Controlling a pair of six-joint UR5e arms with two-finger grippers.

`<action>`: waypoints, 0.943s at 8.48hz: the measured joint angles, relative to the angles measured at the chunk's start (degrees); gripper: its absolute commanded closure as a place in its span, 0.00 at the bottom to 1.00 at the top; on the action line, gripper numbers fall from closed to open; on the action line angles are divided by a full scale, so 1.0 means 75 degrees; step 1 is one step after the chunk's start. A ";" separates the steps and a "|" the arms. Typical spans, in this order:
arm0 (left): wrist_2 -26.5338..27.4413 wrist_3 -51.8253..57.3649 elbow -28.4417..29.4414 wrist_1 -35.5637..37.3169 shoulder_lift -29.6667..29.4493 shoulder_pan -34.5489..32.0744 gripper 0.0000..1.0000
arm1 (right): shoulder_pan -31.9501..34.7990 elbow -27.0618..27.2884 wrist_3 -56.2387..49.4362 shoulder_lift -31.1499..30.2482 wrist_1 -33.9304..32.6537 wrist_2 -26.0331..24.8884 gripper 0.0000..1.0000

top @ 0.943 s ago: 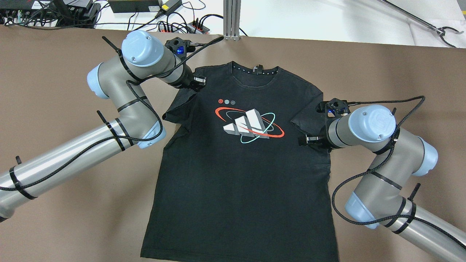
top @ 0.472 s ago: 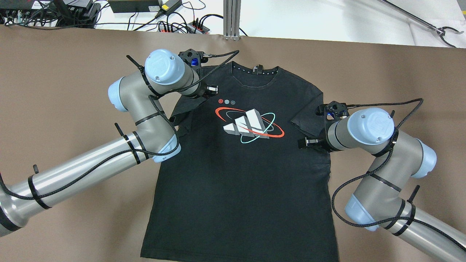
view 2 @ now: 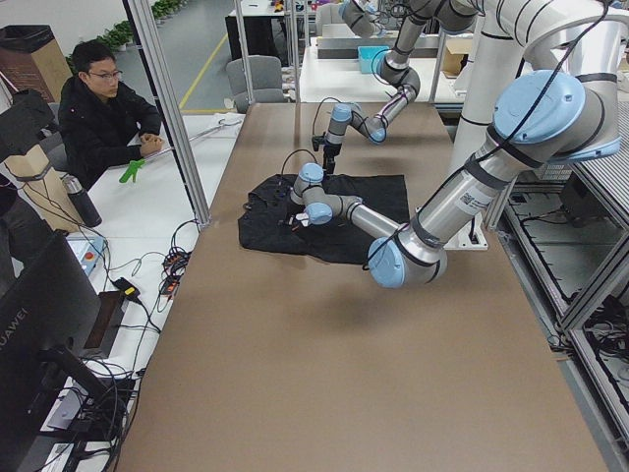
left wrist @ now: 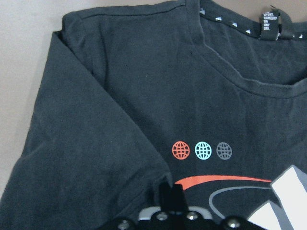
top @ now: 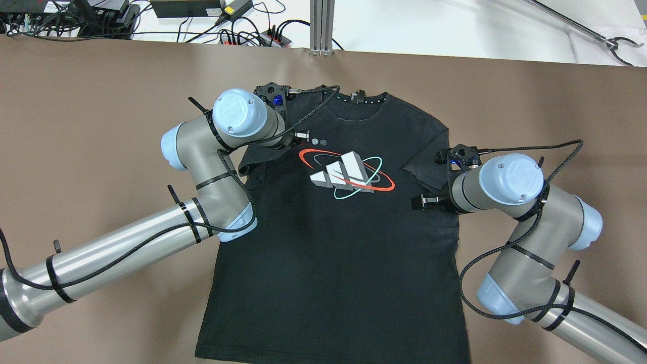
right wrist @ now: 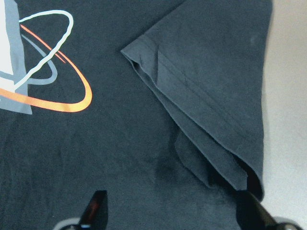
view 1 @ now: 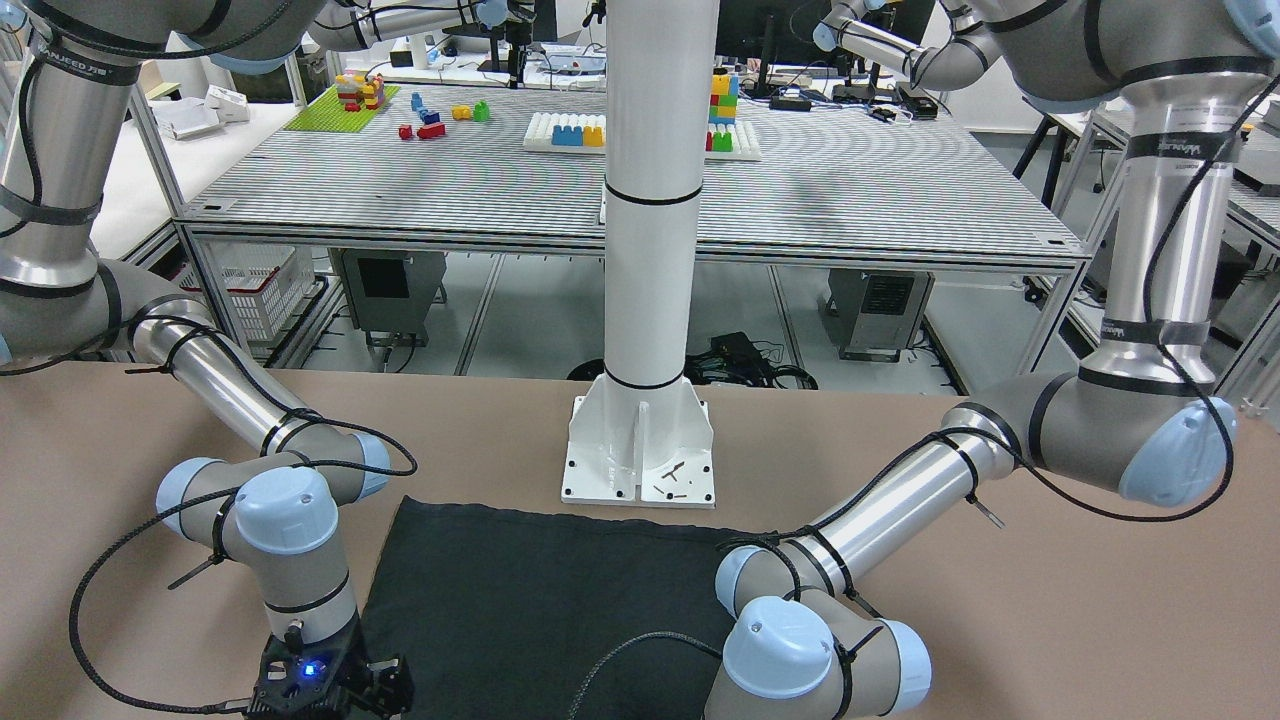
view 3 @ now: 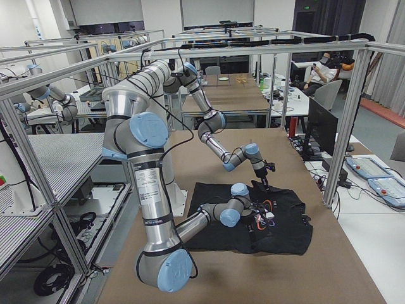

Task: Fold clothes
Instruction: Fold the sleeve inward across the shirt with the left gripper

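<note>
A black T-shirt point(top: 333, 253) lies face up on the brown surface point(top: 101, 101), collar at the far side and hem at the near edge, just in front of the white post point(view 1: 650, 200). Its chest carries a print of white bars ringed by red and teal ovals, with three small globe marks above it.

The left tool point(top: 302, 135) sits over the upper chest, just left of the globe marks. In the left wrist view its fingertips are pressed together where a crease of the left sleeve runs into them, so it appears clenched on that fold, though the pinch itself is partly hidden. The left sleeve is drawn inward over the chest, its edge bunched near the arm's elbow.

The right tool point(right wrist: 172, 211) hangs over the shirt's right side below the right sleeve, released, its two fingers spread wide and holding nothing. That sleeve lies folded in onto the body, its hemmed corner pointing toward the print.

A person point(view 2: 98, 108) sits at a desk beyond the far edge.
</note>
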 measured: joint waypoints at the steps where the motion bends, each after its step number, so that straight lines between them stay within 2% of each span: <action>1: 0.0038 -0.0088 0.0002 -0.0001 0.0002 0.0006 0.06 | -0.0005 0.0000 0.0000 0.0000 0.0003 0.0000 0.06; 3: 0.0160 -0.0392 -0.0082 0.0021 0.0006 0.0007 0.06 | -0.0017 0.0011 0.0064 0.0003 -0.0011 -0.0001 0.06; 5: 0.0239 -0.0847 -0.0623 0.0351 0.0193 0.0033 0.06 | -0.0054 0.0104 0.0891 0.0007 -0.0078 -0.0094 0.06; 7: 0.0493 -0.1333 -0.1972 0.1428 0.0711 0.0396 0.06 | -0.0428 0.0682 0.2311 -0.0276 -0.0373 -0.0765 0.06; 8: 0.0738 -0.1605 -0.2856 0.1715 0.1253 0.0694 0.06 | -0.0766 0.1332 0.3004 -0.0685 -0.0808 -0.1192 0.06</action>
